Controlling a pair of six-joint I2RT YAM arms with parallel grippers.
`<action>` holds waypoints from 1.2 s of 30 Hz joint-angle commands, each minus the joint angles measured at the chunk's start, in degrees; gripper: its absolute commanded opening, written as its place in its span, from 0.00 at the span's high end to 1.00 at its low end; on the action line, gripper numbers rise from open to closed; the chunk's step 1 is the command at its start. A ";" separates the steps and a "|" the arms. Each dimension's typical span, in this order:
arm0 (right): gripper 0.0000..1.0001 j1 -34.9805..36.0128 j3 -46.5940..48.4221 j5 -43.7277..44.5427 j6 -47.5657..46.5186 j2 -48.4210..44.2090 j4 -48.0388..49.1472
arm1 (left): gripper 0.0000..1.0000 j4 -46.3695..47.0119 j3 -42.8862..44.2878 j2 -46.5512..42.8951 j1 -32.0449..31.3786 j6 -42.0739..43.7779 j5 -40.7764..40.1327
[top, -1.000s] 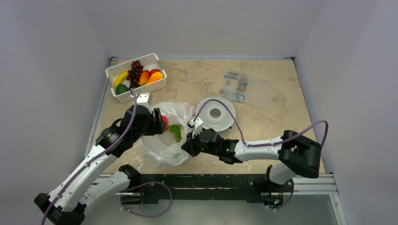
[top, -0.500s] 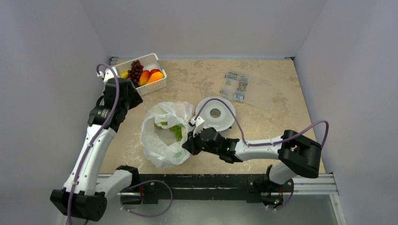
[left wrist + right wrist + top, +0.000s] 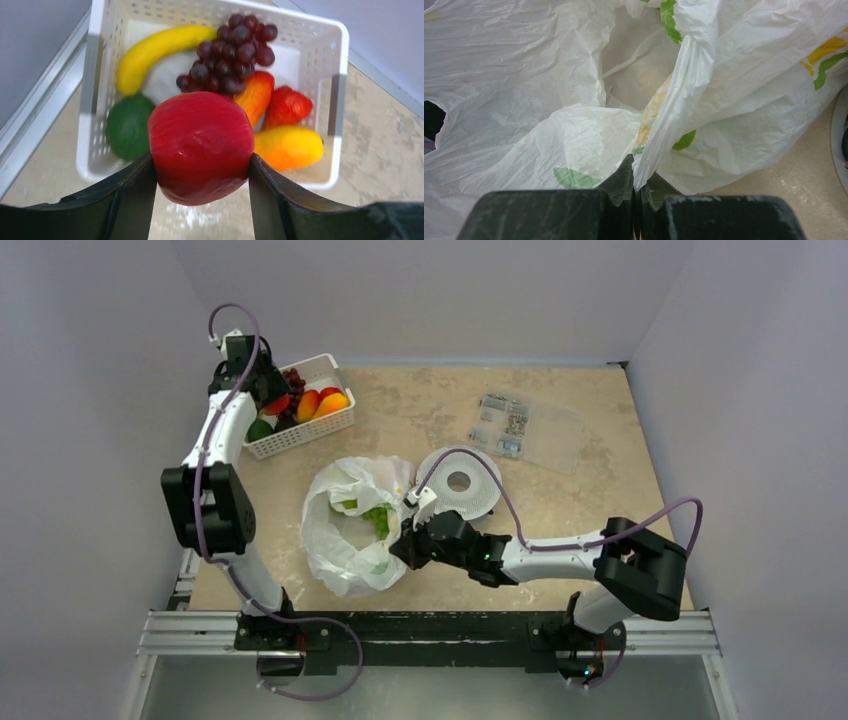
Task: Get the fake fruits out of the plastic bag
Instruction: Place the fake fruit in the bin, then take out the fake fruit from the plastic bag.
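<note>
My left gripper (image 3: 268, 398) is shut on a red apple (image 3: 200, 145) and holds it just above the near edge of the white slotted basket (image 3: 340, 90). The plastic bag (image 3: 340, 545) lies open at the table's front middle, and a green fruit (image 3: 377, 520) shows in its mouth. My right gripper (image 3: 405, 540) is shut on a twisted fold of the bag's right edge (image 3: 684, 100). In the right wrist view the jaws (image 3: 636, 190) are pressed together on the film. The rest of the bag's inside is hidden by crumpled plastic.
The basket (image 3: 300, 437) at the back left holds a yellow banana (image 3: 155, 50), dark grapes (image 3: 227, 55), a green fruit (image 3: 127, 127) and orange-red fruits (image 3: 287, 147). A white round disc (image 3: 458, 482) lies right of the bag. A clear compartment box of small parts lies further back.
My left arm has swung from the bag's mouth back-left to the basket, carrying the red apple. The bag's mouth has stayed open. The right gripper has held its place on the bag.
</note>
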 commanded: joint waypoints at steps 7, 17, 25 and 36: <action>1.00 -0.47 -0.81 1.91 0.00 -3.84 0.52 | 0.69 -5.50 14.68 15.66 4.81 5.86 9.90; 1.00 -0.49 0.05 0.51 0.03 -2.93 0.64 | 0.00 -10.70 17.07 12.56 4.93 3.60 9.04; 1.00 -0.52 -0.50 0.55 0.14 -3.95 0.83 | 0.00 -17.44 14.78 2.44 4.93 -0.16 13.76; 1.00 -0.52 -0.04 -0.17 -0.02 -3.31 0.44 | 0.08 -14.05 -25.39 -35.20 -1.22 2.66 32.41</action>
